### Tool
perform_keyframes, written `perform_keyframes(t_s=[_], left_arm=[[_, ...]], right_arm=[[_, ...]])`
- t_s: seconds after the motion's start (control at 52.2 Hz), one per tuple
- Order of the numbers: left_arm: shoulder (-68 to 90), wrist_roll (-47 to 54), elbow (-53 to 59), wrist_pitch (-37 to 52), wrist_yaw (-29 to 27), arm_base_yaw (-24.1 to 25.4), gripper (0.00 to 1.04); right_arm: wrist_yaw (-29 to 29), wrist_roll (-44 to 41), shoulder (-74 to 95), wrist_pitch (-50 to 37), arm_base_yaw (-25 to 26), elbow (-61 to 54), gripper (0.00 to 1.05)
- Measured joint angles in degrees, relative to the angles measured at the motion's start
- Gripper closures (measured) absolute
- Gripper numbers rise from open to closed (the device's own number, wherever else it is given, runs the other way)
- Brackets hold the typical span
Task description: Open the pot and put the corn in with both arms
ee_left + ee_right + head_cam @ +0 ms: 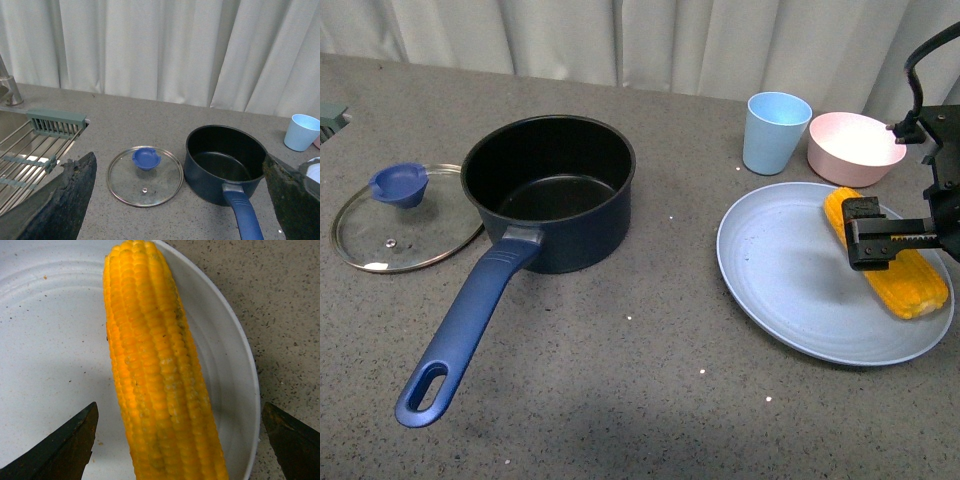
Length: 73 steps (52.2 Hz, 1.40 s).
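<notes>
Front view, empty pot, corn on plate under released right hand, left hand released

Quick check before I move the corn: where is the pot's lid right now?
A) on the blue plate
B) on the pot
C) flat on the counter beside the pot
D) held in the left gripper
C: the glass lid lies flat on the counter beside the uncovered pot.
</notes>
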<state>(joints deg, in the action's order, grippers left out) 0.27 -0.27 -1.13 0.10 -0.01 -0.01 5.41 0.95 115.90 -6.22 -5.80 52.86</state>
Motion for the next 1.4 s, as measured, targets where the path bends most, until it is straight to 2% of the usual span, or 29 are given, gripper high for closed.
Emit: perform_keyframes(t_s=[0.134, 0.345, 0.632, 0.766, 0.842, 1.034, 1.11, 1.168, 1.398], left_arm=[[0.0, 0.0, 0.0, 0.0, 0.02, 0.0, 0.06], [0.0, 0.0, 0.0, 0.0, 0.0, 0.0, 0.06], [0.0, 0.0, 0.0, 0.0, 0.0, 0.0, 0.06], [0.0, -0.02, 0.0, 0.0, 0.0, 0.0, 0.06], [0.0, 0.0, 0.0, 0.0, 0.0, 0.0, 0.06], [0.0, 0.0, 0.0, 0.0, 0.02, 0.0, 0.06], [0.0, 0.0, 0.0, 0.0, 0.0, 0.0, 0.06], [0.0, 0.0, 0.0, 0.0, 0.0, 0.0, 0.06], [-0.02, 0.0, 0.0, 0.0, 0.02, 0.0, 0.06]], right_arm=[[-0.24, 0.63, 1.62, 0.46, -0.44, 1.29, 0.1], [-0.59, 1.2, 2.25, 0.81, -1.01, 2.1, 0.5], [-2.4, 3.21, 2.32, 2.08, -0.9, 2.75, 0.79], [-3.87, 3.98, 1.6, 3.02, -0.76, 2.71, 0.85], [-6.54, 5.16, 0.02, 3.85, -0.79, 2.08, 0.87], [-16.68, 11.93, -7.5, 3.5, -2.29, 0.76, 0.9], [-25.09, 19.98, -10.95, 0.13, -5.2, 1.2, 0.92], [-28.48, 26.32, -11.08, -1.27, -8.24, 2.49, 0.93], [-28.5, 38.95, -3.45, -3.1, -18.34, 12.31, 0.93]])
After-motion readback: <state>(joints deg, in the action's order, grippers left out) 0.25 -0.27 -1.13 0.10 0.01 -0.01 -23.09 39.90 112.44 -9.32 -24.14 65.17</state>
